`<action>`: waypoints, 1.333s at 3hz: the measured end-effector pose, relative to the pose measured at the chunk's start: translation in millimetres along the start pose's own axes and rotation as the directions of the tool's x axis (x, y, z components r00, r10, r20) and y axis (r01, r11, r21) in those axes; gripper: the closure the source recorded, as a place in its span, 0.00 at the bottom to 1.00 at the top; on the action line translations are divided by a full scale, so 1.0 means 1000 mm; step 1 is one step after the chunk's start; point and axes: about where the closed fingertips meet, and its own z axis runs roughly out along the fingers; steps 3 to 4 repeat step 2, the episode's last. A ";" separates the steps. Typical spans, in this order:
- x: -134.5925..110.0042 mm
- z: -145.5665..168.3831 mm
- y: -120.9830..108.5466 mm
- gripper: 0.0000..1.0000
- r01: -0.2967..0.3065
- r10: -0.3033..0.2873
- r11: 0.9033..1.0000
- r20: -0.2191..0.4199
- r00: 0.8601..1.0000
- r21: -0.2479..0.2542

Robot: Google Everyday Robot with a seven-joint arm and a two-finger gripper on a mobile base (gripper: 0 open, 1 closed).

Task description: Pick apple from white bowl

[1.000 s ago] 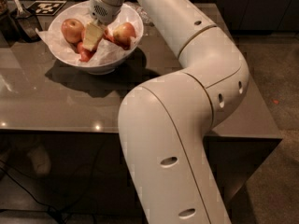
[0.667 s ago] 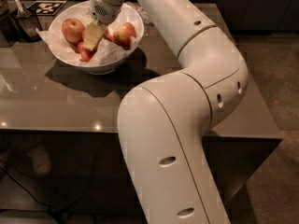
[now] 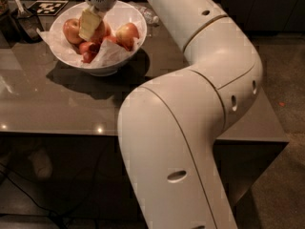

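Closest to me, the robot's thick white arm (image 3: pixel 176 166) is rising from the bottom edge and filling most of the foreground. It is bending at a rounded elbow (image 3: pixel 228 66) on the right and then stretching away to the upper left, over the table. Under the table's front edge, dark cables (image 3: pixel 24 194) are trailing on the floor.

The table (image 3: pixel 47 99) is showing a glossy grey-brown top that is catching small spots of light along its near edge. The white bowl (image 3: pixel 102 69) is sitting on its far left part, casting a dark shadow toward me, with crumpled white paper (image 3: pixel 112 56) lining it and spilling over the rim.

Inside the bowl, two small dark-red apples (image 3: pixel 88 52) are lying nearest the front. A large apple (image 3: pixel 70 30) is resting on the left side and another large one (image 3: pixel 127 35) on the right. The apple (image 3: pixel 105 31) is sitting in the middle of the bowl between those two, orange-red and round, half covered from where I am standing.

The gripper (image 3: pixel 89 27) is hanging down into the bowl directly in front of that middle apple. Its pale yellow end seems to be touching the fruit, though I cannot tell whether it is gripping anything.

Beyond the bowl, a black-and-white marker card (image 3: pixel 47 7) is lying flat at the far edge.
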 end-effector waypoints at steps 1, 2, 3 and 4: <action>-0.029 -0.047 0.012 1.00 0.056 -0.058 0.997 0.028 0.998 0.052; -0.029 -0.047 0.012 1.00 0.056 -0.058 0.997 0.028 0.998 0.052; -0.029 -0.047 0.012 1.00 0.056 -0.058 0.997 0.028 0.998 0.052; -0.029 -0.047 0.012 1.00 0.056 -0.058 0.997 0.028 0.998 0.052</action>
